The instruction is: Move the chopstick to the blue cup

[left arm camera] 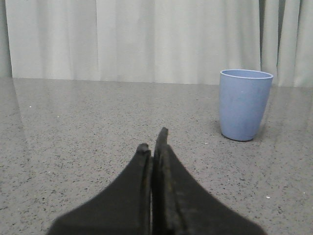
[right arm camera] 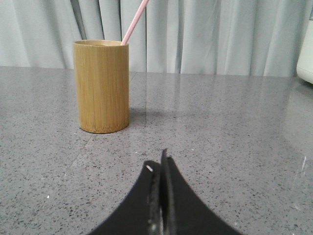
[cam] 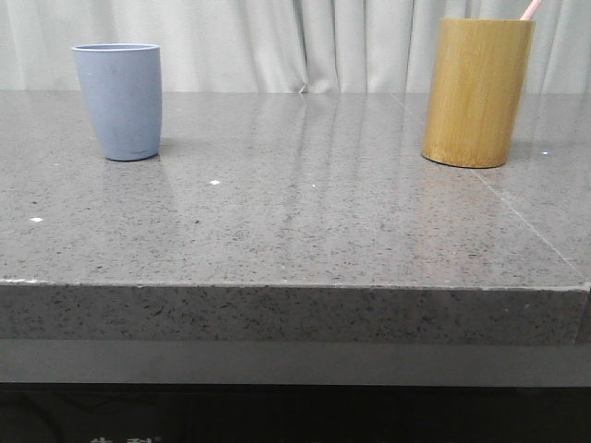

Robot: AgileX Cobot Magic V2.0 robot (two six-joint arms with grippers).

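Chopstick [right arm camera: 135,22] leaning inside bamboo cup [right arm camera: 101,86], well apart from blue cup [cam: 119,100]. Right gripper [right arm camera: 160,169] pressed closed, empty; left gripper [left arm camera: 152,149] likewise. Best opened first, then pinched high on the stick, lifted straight up.

The pale pink chopstick [right arm camera: 135,21] leans tilted out of the bamboo cylinder [cam: 476,92] at upper right, well apart from the upright pale blue cup [cam: 119,100] at upper left.

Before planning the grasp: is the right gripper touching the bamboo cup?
Apart. The right wrist view shows bare table between the shut right gripper and the bamboo cup.
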